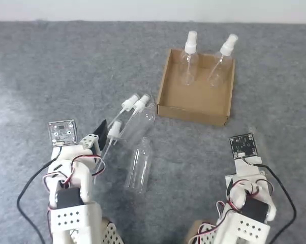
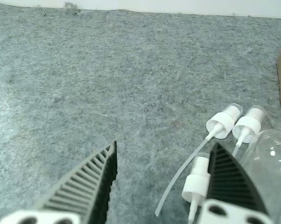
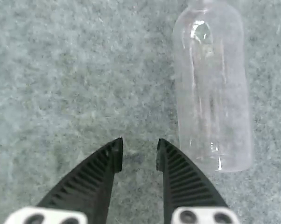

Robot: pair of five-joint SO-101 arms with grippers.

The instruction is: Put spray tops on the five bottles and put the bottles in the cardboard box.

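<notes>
Easily knocking a top (image 2: 196,179) aside with the wide-open left gripper (image 2: 165,145), or rolling the bottle (image 3: 213,93) away with the slightly parted right gripper (image 3: 139,141)

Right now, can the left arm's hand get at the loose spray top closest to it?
Probably yes. The left hand is open, and the nearest spray top lies right beside it, with nothing between them.

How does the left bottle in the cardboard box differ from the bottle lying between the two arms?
The left bottle in the box wears a white spray top; the bottle between the two arms has none. The first stands inside the cardboard box; the second lies on the grey carpet. Both are clear.
</notes>
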